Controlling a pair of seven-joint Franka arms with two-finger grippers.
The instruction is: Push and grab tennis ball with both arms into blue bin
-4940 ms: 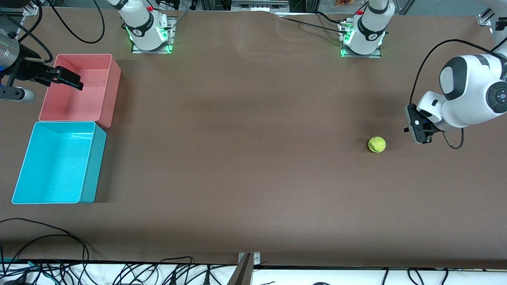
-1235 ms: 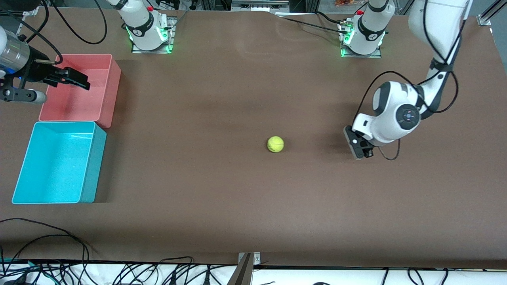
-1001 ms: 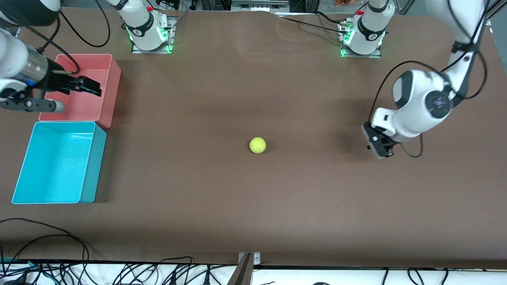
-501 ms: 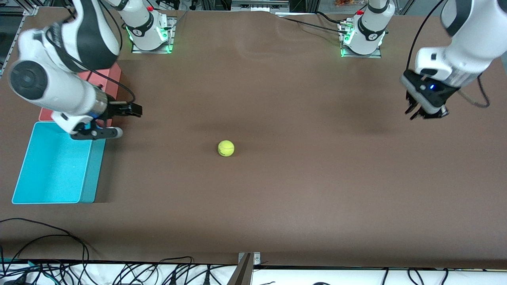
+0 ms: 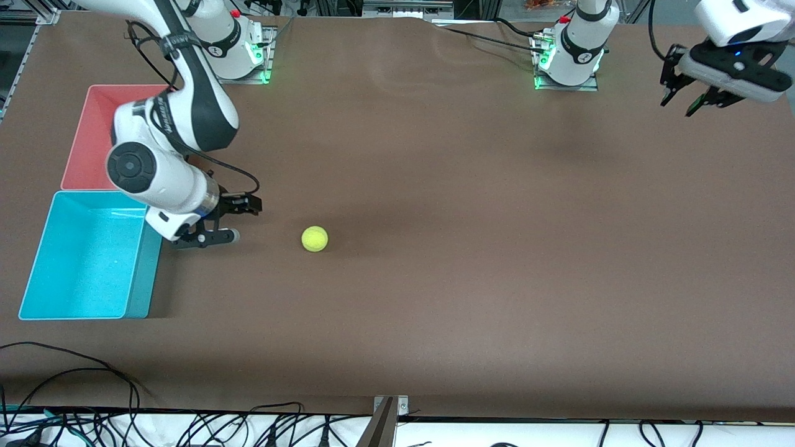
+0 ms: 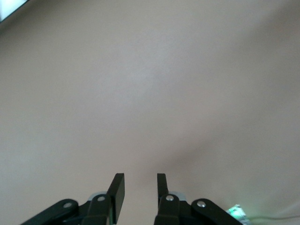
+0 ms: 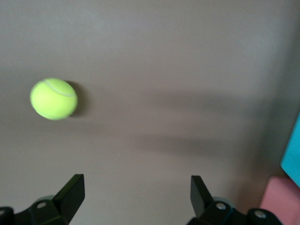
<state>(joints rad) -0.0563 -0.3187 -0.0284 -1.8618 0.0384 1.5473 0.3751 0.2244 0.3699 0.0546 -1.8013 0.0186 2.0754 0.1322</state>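
Tennis ball (image 5: 315,238) on bare brown worktop (image 5: 472,267) mid-surface, near right gripper (image 5: 239,217), spread wide beside blue bin (image 5: 87,254); left gripper (image 5: 692,99), slightly parted, over worktop's corner.

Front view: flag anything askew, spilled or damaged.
Nothing stands out. The ball lies intact on the bare table, and the blue bin and pink bin sit upright, side by side.
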